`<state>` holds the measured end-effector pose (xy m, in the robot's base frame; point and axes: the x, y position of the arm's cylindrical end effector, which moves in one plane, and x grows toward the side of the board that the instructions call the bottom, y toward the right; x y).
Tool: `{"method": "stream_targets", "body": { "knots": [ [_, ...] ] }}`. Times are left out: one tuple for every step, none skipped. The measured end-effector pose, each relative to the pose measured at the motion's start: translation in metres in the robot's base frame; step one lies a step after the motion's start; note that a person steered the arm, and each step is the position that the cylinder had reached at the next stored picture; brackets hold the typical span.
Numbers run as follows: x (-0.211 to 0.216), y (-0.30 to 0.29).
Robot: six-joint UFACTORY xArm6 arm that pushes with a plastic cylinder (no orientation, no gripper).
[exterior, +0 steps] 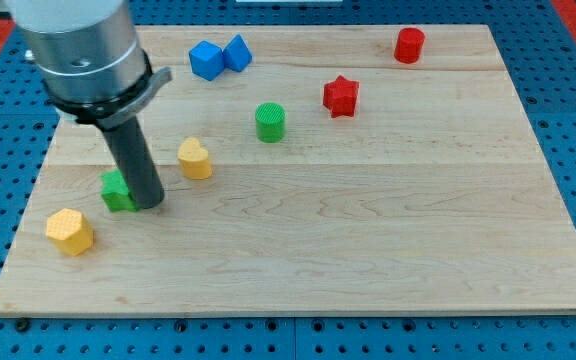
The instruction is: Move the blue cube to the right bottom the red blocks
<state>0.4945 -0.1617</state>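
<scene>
A blue cube sits near the view's top, left of centre, touching a second blue block on its right. A red star block lies right of centre. A red cylinder stands at the top right. My tip rests on the board at the left, right beside a green block that the rod partly hides. The tip is far below and left of the blue cube.
A green cylinder stands near the middle. A yellow heart-shaped block lies just right of the rod. A yellow hexagonal block sits at the lower left. The wooden board lies on a blue perforated table.
</scene>
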Motion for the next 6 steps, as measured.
{"method": "stream_targets", "body": {
  "knots": [
    [-0.001, 0.017],
    [0.015, 0.09],
    [-0.021, 0.195],
    [-0.071, 0.226],
    [-0.122, 0.298],
    [-0.161, 0.297]
  ]
}}
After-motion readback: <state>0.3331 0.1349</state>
